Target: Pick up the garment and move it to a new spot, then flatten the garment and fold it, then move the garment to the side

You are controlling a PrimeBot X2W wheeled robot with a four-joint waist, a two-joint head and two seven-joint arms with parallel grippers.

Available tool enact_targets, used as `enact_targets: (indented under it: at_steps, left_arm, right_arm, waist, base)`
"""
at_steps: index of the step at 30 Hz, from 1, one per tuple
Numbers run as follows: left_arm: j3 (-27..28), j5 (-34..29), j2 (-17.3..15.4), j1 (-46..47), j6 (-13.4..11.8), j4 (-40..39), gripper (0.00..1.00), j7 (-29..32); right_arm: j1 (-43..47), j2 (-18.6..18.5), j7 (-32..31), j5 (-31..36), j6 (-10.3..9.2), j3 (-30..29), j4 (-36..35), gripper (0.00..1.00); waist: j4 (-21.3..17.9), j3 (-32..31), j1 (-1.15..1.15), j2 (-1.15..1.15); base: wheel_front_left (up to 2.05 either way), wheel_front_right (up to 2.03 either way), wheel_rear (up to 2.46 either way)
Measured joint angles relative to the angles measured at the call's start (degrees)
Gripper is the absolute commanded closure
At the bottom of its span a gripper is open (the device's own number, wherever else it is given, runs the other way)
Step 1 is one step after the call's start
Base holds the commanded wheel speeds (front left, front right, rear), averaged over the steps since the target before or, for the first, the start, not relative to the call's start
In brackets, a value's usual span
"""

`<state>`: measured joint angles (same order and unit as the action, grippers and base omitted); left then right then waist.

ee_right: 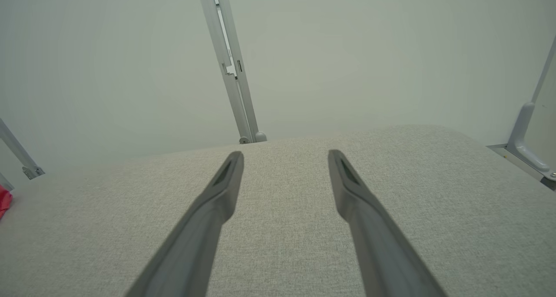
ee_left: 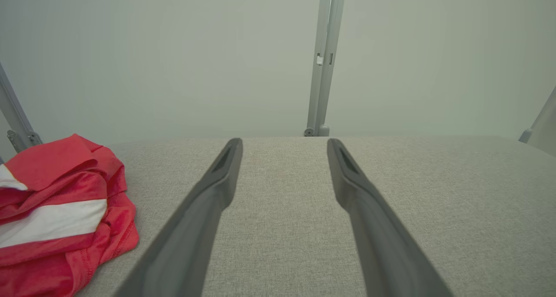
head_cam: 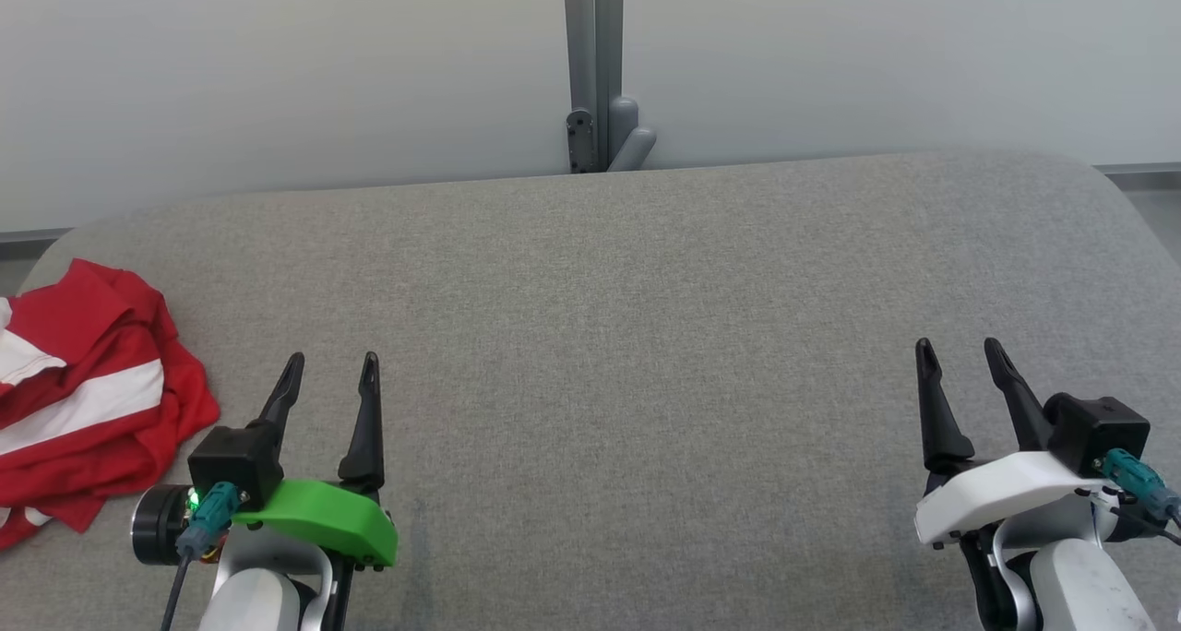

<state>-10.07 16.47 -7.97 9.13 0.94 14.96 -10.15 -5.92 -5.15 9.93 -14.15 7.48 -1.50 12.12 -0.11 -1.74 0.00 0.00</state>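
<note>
- Crumpled in a heap at the lower left edge of the head view: the red garment point(head_cam: 83, 391) with white bands, lying on the grey padded table point(head_cam: 600, 336) and partly cut off by the frame.
- Just to the right of that heap, near but not touching it: the left gripper point(head_cam: 332, 362), green-shelled, with fingers spread apart, pinching nothing, tips pointing up the frame.
- Seen again in the left wrist view at the lower left: the same garment point(ee_left: 56, 214), bunched beside and outside the left-hand finger of the left gripper point(ee_left: 283, 144), with bare grey cloth between the two widely parted fingers.
- Well apart from the garment, at the lower right of the head view: the right gripper point(head_cam: 959, 347), white-shelled, with fingers likewise parted and holding nothing.
- In the right wrist view, a mere sliver of the garment point(ee_right: 3, 201) at the far left edge, far from the right gripper point(ee_right: 285, 155), with fingers spread over plain grey cloth.
- Behind the table, at top centre of the head view: a grey metal post point(head_cam: 593, 68) against a pale wall point(head_cam: 277, 59).
</note>
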Motion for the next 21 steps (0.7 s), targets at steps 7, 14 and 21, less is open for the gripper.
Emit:
enact_targets:
  at_steps: [7,14,21]
  left_arm:
    - [0.20,-2.14,-0.11,0.00,-0.35,0.34,0.00,0.27]
    - [0.30,-3.97,-0.26,-0.01,-0.94,0.44,0.00,0.77]
    - [0.18,-4.48,-0.35,-0.01,-1.02,0.52,0.00,0.99]
  right_arm:
    - [0.19,0.14,0.78,1.78,0.00,0.30,0.02,0.00]
    - [0.78,0.48,1.78,3.58,0.00,0.57,-0.02,0.00]
    - [0.92,0.68,1.87,4.16,0.00,0.46,0.09,0.00]
  waist:
    - [0.01,-0.27,0.00,0.00]
    - [-0.06,-0.40,0.00,0.00]
    - [-0.07,-0.40,0.00,0.00]
  base:
    - [0.00,0.00,0.00]
    - [0.00,0.00,0.00]
    - [0.00,0.00,0.00]
